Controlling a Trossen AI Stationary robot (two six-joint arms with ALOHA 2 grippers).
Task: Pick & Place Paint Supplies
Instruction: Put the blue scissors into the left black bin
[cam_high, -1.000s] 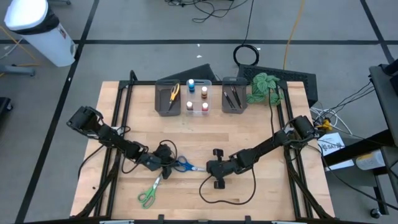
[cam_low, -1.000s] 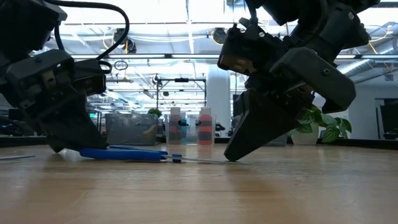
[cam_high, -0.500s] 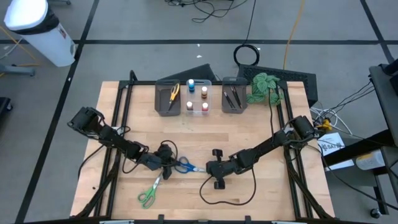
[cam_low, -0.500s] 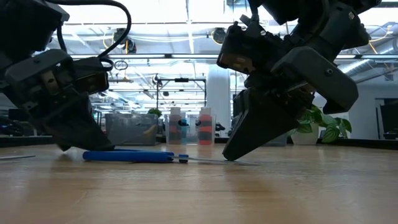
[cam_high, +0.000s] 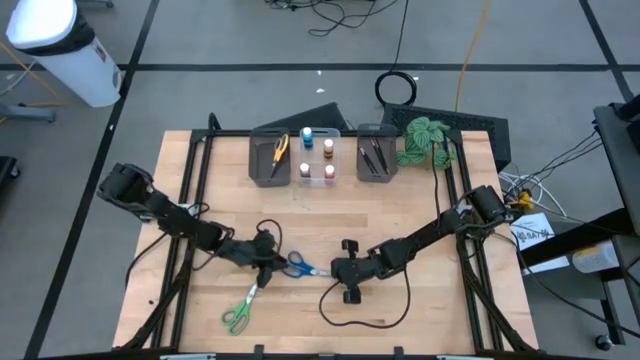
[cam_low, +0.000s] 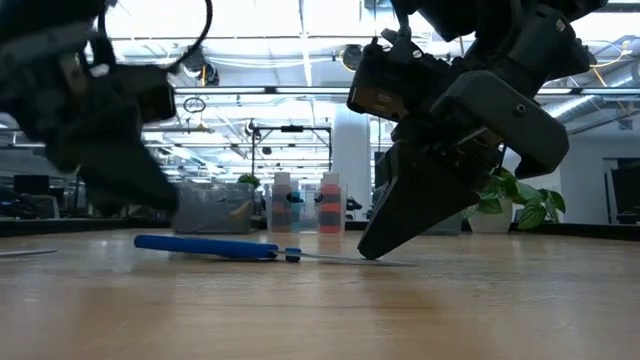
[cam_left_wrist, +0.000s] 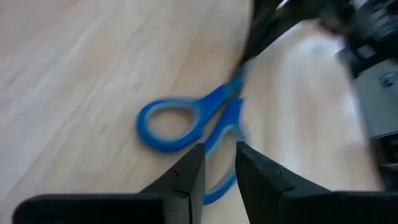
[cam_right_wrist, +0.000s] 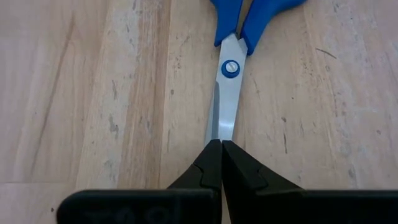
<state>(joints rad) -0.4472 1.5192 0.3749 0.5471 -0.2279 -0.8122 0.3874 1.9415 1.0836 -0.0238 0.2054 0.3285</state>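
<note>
Blue-handled scissors lie flat on the wooden table, blades pointing toward the table's right. My left gripper hovers just above their handle loops, a narrow gap between its fingers and nothing in it; the low view shows it blurred and clear of the table. My right gripper is shut at the blades' tip. Green-handled scissors lie near the front left. My right gripper's shut fingertips rest on the tip of the blue scissors' blades. They come slanting down from the table's right side, in line with the blades. The scissors stay flat on the table. Whether the tip lies between or under the fingers is hidden.
At the far edge stand a grey bin with yellow scissors, a clear bin of small pots, and a grey bin with dark brushes. A leafy plant stands to their right. Bare wood lies between bins and arms.
My left gripper has risen off the table from beside the blue scissors' handles. The scissors stay lying on the table.
</note>
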